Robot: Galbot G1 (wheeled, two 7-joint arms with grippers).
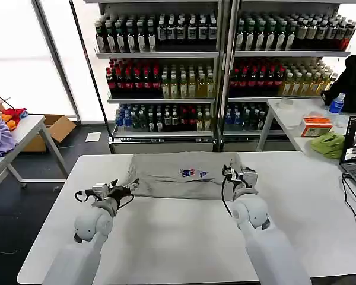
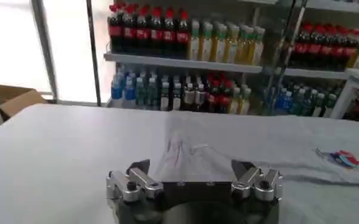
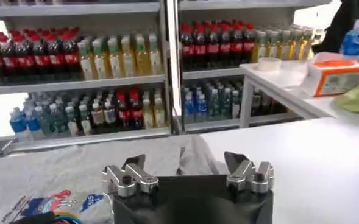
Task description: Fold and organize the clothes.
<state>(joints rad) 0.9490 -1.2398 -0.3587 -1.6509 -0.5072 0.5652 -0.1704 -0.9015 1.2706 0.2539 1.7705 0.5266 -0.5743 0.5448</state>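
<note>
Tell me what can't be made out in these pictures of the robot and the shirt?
- T-shirt: lies folded over, so the head view hides its lower layers and neckline.
- Chest print: too small to read in the head view; cut off by the edge in the right wrist view.
- Left gripper and right gripper: both open at the shirt's ends, but whether the fingertips touch cloth is unclear.

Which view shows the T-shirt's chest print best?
The head view: the chest print sits whole, mid T-shirt. The left wrist view catches it far off at the edge; the right wrist view has it partly cut off.
</note>
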